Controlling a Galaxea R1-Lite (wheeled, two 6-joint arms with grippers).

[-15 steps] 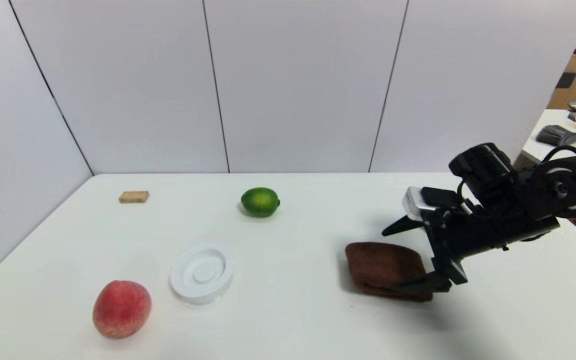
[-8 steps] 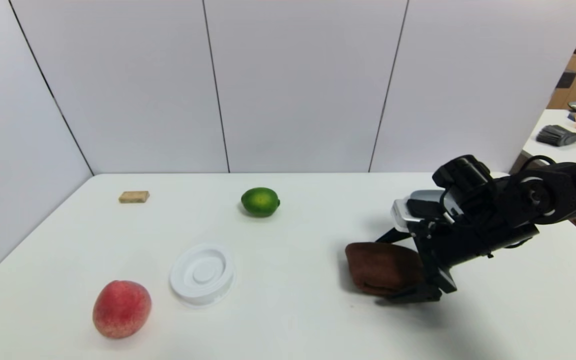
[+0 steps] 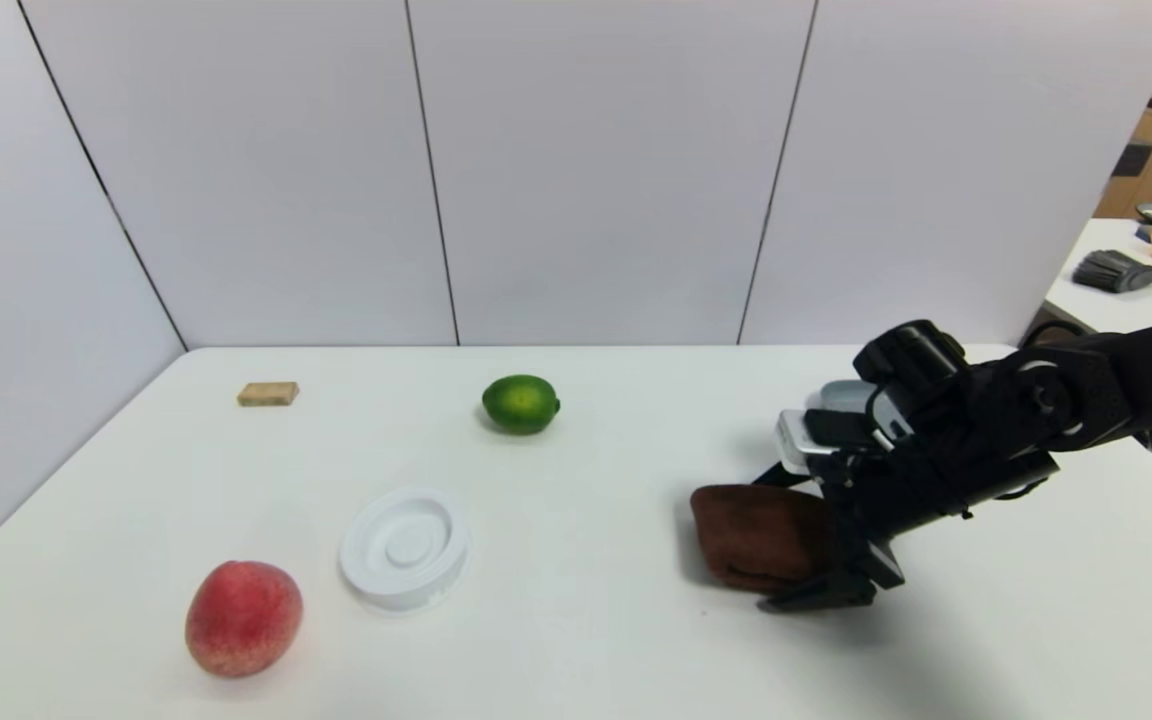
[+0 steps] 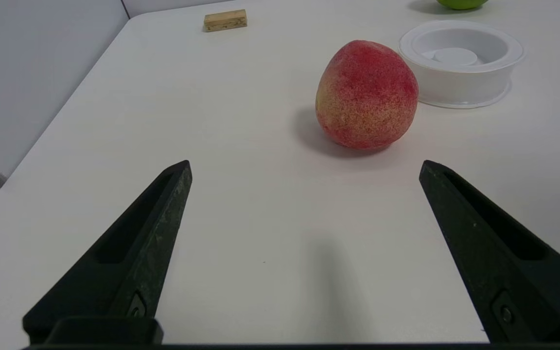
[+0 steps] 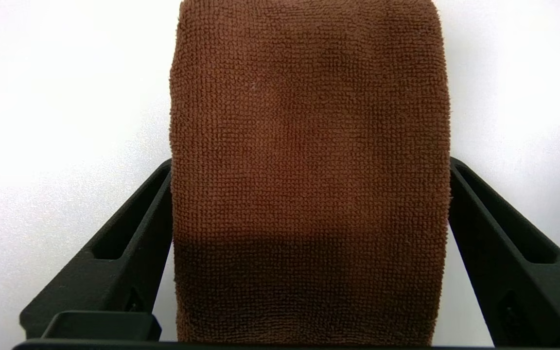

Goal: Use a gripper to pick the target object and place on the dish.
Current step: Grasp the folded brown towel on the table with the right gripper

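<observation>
The right end effector [image 3: 786, 540] straddles the brown towel [image 3: 756, 535] at four o'clock on the white counter [image 3: 586, 480], fingers wide apart, gripping nothing yet. Lift and placement remain; a white round dish is in sight. The left end effector [image 4: 304, 167] idles open.

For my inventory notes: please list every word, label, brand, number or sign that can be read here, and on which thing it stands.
None: no readable text stands on the brown towel, peach, lime, white round dish, tan block or table.
Nothing on the right gripper.
</observation>
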